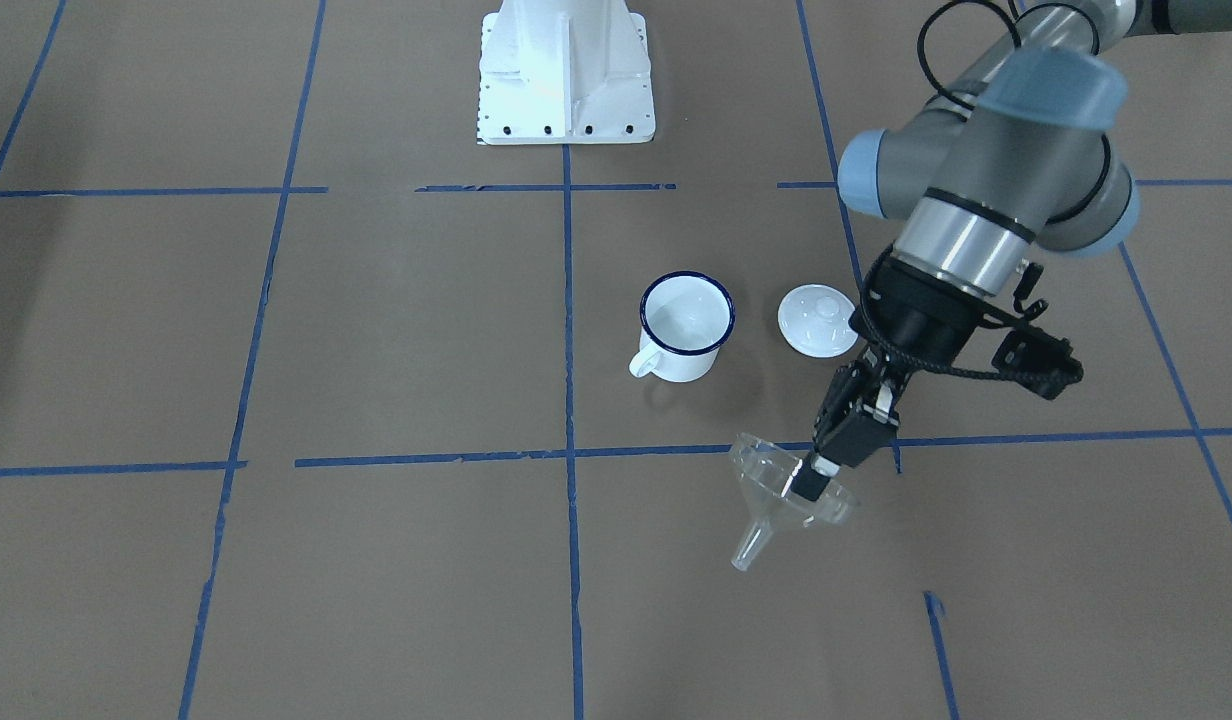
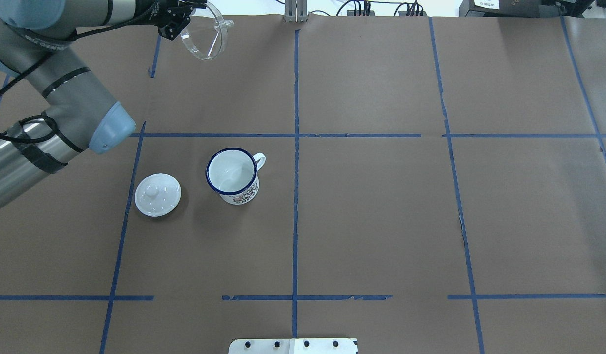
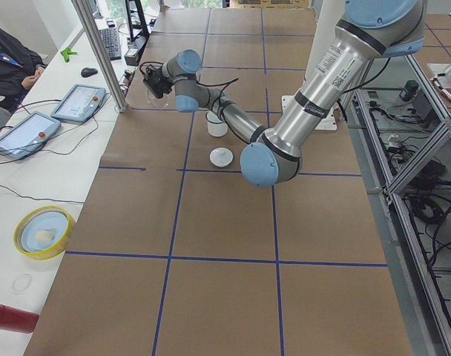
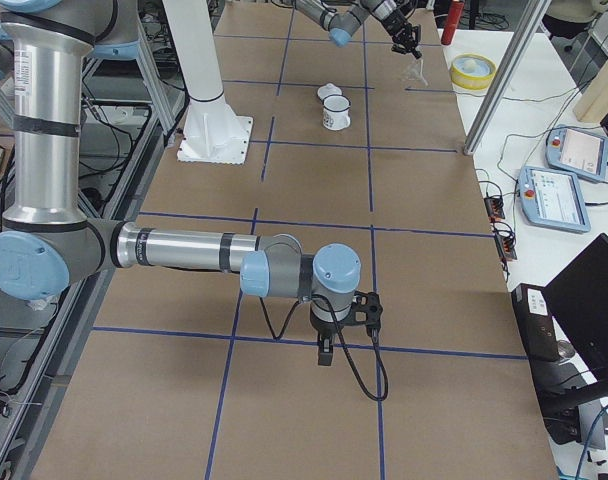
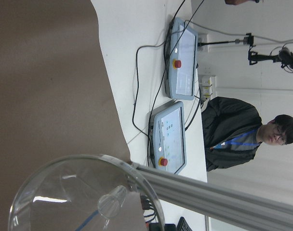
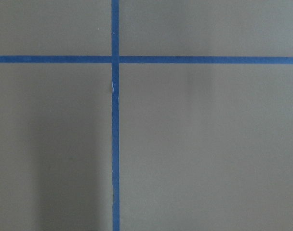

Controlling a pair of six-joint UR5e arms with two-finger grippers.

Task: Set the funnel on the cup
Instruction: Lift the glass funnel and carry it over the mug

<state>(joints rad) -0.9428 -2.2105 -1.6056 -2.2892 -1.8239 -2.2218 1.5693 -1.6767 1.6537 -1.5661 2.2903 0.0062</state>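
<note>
The clear funnel (image 1: 762,482) hangs tilted in the air, held by its rim in my left gripper (image 1: 811,483), which is shut on it. In the overhead view the funnel (image 2: 204,38) and gripper (image 2: 176,23) are at the table's far left edge. The left wrist view shows the funnel's rim and spout (image 5: 84,192) close up. The white cup (image 1: 686,325) with a dark blue rim stands upright and empty on the table, nearer the robot than the funnel; it also shows in the overhead view (image 2: 232,174). My right gripper (image 4: 324,350) hovers low over the table far away; I cannot tell whether it is open or shut.
A round white knobbed lid (image 1: 818,320) lies next to the cup, under the left arm's wrist; it also shows in the overhead view (image 2: 158,194). The robot's white base (image 1: 566,70) stands behind. Teach pendants and an operator are beyond the table's far edge.
</note>
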